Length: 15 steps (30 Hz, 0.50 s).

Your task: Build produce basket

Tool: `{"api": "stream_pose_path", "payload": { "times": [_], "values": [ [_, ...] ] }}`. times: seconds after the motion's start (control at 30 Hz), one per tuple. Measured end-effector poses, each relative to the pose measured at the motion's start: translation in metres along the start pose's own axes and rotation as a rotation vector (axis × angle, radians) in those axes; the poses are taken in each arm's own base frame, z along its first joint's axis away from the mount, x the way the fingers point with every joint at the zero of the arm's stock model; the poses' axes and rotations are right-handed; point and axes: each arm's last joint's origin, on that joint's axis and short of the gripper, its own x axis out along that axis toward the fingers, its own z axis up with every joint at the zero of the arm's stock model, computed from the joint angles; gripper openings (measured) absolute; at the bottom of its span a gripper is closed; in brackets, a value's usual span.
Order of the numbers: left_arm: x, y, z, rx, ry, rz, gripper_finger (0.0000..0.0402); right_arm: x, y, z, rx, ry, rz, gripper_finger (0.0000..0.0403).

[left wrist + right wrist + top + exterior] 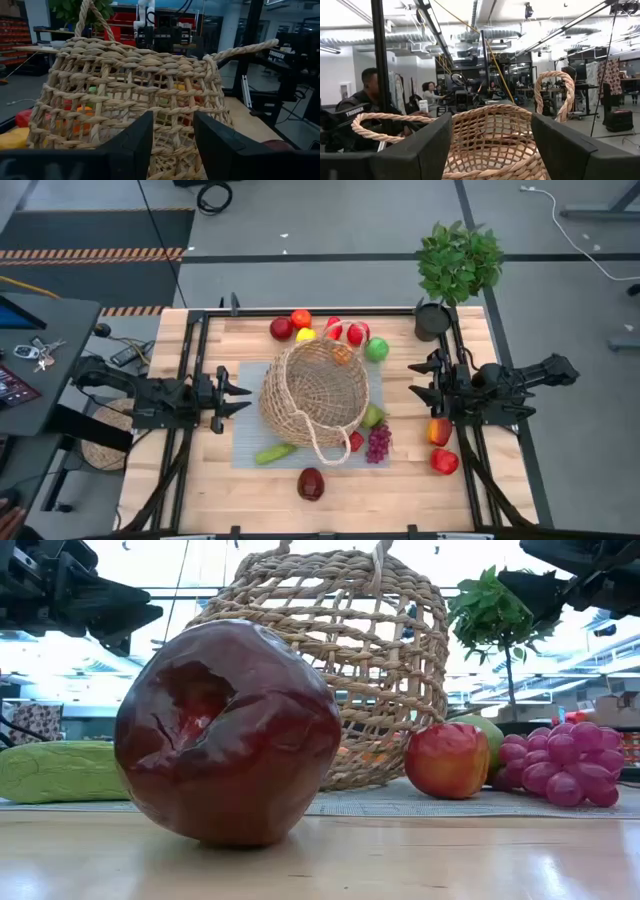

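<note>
The basket stands upright on the grey mat at the middle of the table, its mouth turned up toward the overhead camera and its looped handle trailing toward the near edge — a posture that leaves it fit to receive produce. The produce is strewn around it rather than in it: a row of red, yellow and green pieces along the far edge, a green pepper and purple grapes on the mat's near side, a dark red apple close to the near edge, and two red pieces toward the right edge. One orange piece shows through the weave, inside or behind it; which, I cannot tell. The left gripper hovers just beside the basket's left wall, fingers partly open and holding nothing. The right gripper stands off the basket's right side, jaws partly apart and empty. Judgement: the arms flank the basket which already stands upright — filling has barely begun. A potted plant stands at the far right corner, clear of the work.
</note>
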Motion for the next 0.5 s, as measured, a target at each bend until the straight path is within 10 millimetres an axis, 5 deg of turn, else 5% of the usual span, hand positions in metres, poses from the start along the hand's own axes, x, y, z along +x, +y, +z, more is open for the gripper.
{"api": "stream_pose_path", "payload": {
  "times": [0.5],
  "values": [
    [0.0, 0.0, 0.0, 0.0, 0.0, 0.0, 0.0149, 0.0, 0.0, 0.0, 0.0, 0.0, 0.0, 0.0275]
  ]
}}
